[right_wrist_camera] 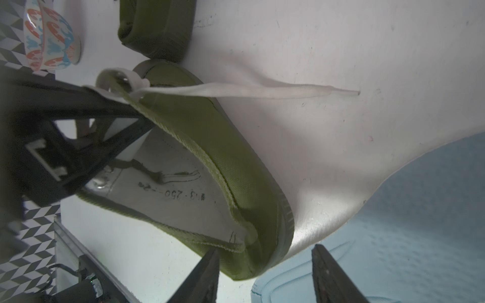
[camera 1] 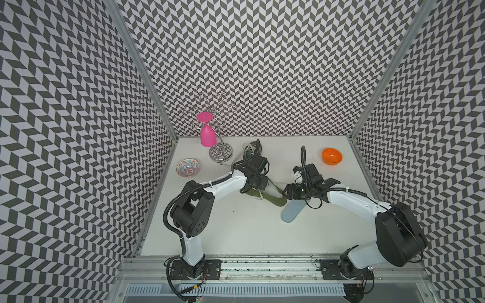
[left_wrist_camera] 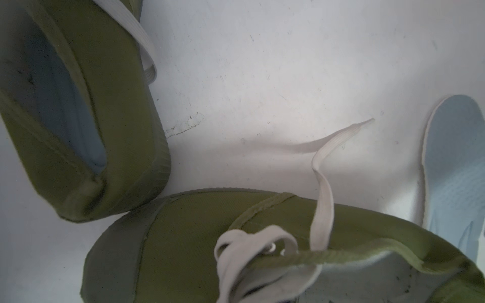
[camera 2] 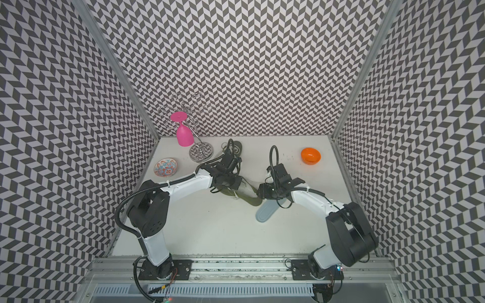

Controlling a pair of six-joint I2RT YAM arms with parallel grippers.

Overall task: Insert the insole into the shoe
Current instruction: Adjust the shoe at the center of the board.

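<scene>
While the left gripper (right_wrist_camera: 141,118) is pinched tight on the lace-side edge of the olive shoe (camera 1: 275,203), the right gripper (right_wrist_camera: 265,249) has its jaws apart around the heel. The light-blue insole (camera 1: 291,211) lies flat on the table (camera 1: 236,230), roughly 5 o'clock from that heel, right beside it.

Pale-blue insole (camera 1: 290,213) lies flat beside olive shoe (camera 1: 277,204).

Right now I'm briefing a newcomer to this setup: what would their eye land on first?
The pink glass hanging upside down on the wire rack at the back left, and the orange bowl at the back right. Then, in the middle, the green shoe with the pale blue insole lying beside its heel.
</scene>
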